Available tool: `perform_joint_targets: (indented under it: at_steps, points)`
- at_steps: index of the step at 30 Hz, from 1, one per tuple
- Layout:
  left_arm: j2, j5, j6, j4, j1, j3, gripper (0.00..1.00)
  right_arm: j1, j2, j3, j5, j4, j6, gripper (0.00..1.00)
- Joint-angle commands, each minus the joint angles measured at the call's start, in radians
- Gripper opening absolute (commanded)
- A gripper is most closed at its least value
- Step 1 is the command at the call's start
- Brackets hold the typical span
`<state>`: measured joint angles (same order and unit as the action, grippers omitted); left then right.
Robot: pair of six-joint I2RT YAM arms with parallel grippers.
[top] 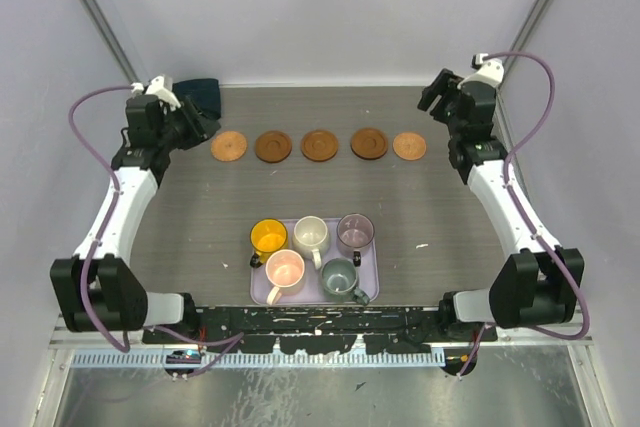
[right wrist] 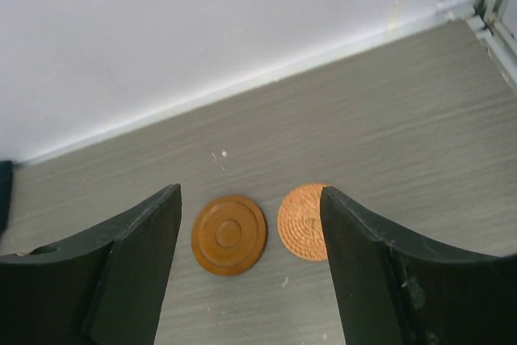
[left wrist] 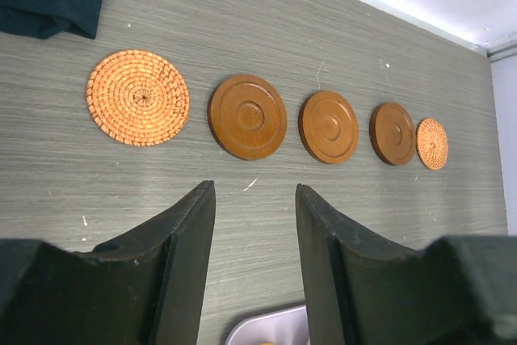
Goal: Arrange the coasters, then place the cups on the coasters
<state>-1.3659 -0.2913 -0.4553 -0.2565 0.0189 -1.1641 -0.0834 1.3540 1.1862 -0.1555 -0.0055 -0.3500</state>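
Right, we're over a grey desk point(top: 450, 217) with a fine wood grain, boxed in by plain pale lilac walls point(top: 320, 17), and slim metal posts point(top: 95, 12) run up the two far corners. A dark teal cloth point(top: 205, 95) is bunched in the far left corner.

Across the far half of the desk the coasters point(top: 320, 145) lie flat in one neat row, each apart from its neighbour. A woven orange coaster point(top: 229, 146) sits at the left end and its woven twin point(top: 409, 145) at the right end, with three brown ringed wooden ones between them.

Near the front edge, all the cups point(top: 312, 235) stand huddled on a lilac tray point(top: 372, 267). The yellow cup point(top: 268, 237), cream cup and purple cup point(top: 355, 232) are at the back, the pink cup point(top: 285, 270) and grey-green cup point(top: 339, 275) in front.

The left pincer point(left wrist: 254, 191) hangs by the left end of the row, its fingers parted with nothing between them. The right pincer point(right wrist: 250, 190) hovers above the right end, fingers spread wide and released, gripping nothing.
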Motion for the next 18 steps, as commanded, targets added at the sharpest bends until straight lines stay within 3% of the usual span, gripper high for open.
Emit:
perform_joint_targets:
  at_steps: [1,5,10,18]
  points:
    - [0.14,-0.015,0.019,0.106,-0.011,0.089,0.48,-0.006,-0.104,-0.098,0.013,0.094,0.014,0.74]
    - [0.219,-0.043,0.038,0.099,-0.018,0.149,0.56,-0.005,-0.157,-0.153,0.038,0.034,-0.007,0.7]
    - [0.285,-0.052,0.053,0.07,-0.066,0.198,0.58,-0.056,-0.197,-0.179,0.075,-0.13,-0.015,0.61]
    - [0.381,0.099,0.103,-0.031,-0.241,0.282,0.58,-0.39,-0.29,-0.279,-0.194,-0.345,-0.033,0.61]
